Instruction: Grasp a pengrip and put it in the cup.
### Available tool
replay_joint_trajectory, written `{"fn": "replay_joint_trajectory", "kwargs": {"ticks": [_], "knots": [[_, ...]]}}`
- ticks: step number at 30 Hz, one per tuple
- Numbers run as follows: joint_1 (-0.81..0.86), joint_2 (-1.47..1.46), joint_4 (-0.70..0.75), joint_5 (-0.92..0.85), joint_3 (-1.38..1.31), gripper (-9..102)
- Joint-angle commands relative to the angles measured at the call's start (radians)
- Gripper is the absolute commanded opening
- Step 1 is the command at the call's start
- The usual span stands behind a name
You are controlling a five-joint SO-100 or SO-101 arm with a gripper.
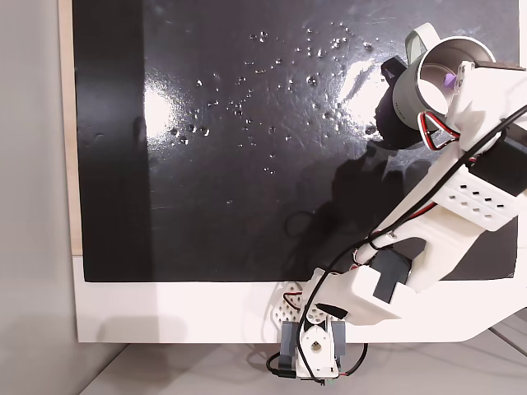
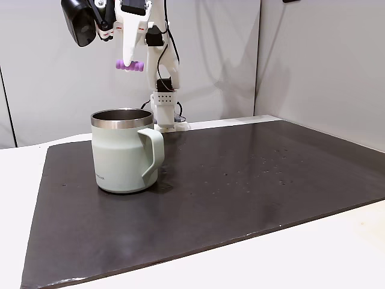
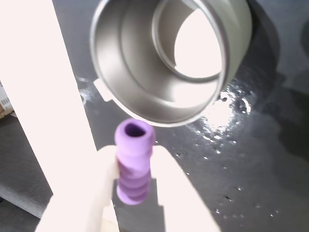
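My gripper is shut on the pengrip, a small purple ribbed cylinder, and holds it in the air well above the cup. The cup is a pale grey-green mug with a steel inside, standing upright on the black mat. Seen from above, the pengrip sits over the middle of the cup's opening. In the wrist view the pengrip is pinched between white fingers, and the cup's shiny inside lies just beyond its tip.
A black mat covers most of the white table, with small wet-looking specks across its middle. The arm's base stands at the table's far edge in the fixed front view. Grey walls stand behind the table.
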Motion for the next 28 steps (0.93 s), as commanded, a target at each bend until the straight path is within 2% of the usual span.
{"fn": "replay_joint_trajectory", "kwargs": {"ticks": [1, 7, 9, 11, 28], "knots": [[0.008, -0.003, 0.003, 0.005, -0.086, 0], [0.012, -0.017, 0.0, 0.009, -0.114, 3], [0.015, -0.017, 0.0, 0.031, -0.118, 28], [0.018, -0.017, 0.0, 0.041, -0.126, 36], [0.025, -0.02, 0.002, 0.043, -0.146, 38]]}}
